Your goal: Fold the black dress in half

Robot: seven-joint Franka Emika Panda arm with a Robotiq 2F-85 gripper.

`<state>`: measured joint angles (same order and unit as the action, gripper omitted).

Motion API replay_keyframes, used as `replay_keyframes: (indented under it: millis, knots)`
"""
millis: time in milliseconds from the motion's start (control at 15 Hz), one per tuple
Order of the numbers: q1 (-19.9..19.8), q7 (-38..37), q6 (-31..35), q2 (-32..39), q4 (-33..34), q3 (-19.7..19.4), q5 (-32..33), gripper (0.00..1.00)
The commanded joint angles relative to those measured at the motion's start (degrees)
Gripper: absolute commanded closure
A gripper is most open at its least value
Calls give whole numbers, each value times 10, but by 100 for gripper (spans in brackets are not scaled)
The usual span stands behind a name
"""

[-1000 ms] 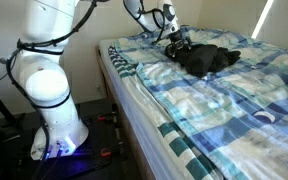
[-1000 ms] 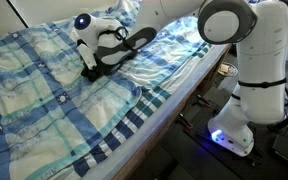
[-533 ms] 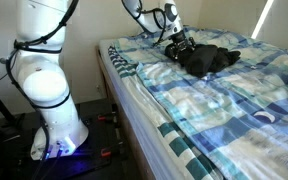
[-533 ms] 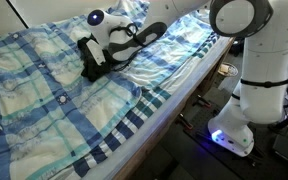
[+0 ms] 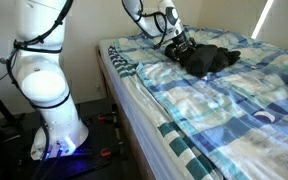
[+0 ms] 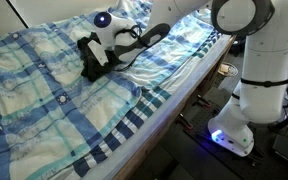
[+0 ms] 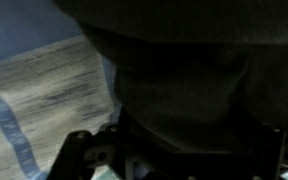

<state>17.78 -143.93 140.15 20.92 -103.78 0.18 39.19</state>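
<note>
**A:** What takes up the most room here?

**B:** The bed. A blue-and-white checked bedspread covers it in both exterior views.

**A:** And the robot?

**B:** The white arm stands beside the bed and reaches out over the bedspread.

**A:** Where is the black dress?

**B:** The black dress lies bunched and wrinkled on the bedspread, toward the far end of the bed and well apart from the arm's base. In the wrist view its dark fabric fills most of the frame, with a patch of bedspread at the left.

**A:** And the pincer?

**B:** The pincer sits low at the edge of the dress nearest the arm. Its jaws are spread wide, with dark fabric between them and nothing pinched. I cannot tell whether they touch the cloth.
</note>
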Motion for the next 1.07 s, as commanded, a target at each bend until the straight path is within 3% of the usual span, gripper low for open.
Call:
replay_keyframes:
  millis: [0,533,667,1000]
  knots:
    - [-10,12,46,-8,-23,-1,9,0]
    - [-13,21,92,15,-12,-13,8,0]
    - [-14,23,100,18,-10,-17,5,26]
    - [-12,12,127,19,-11,-31,6,64]
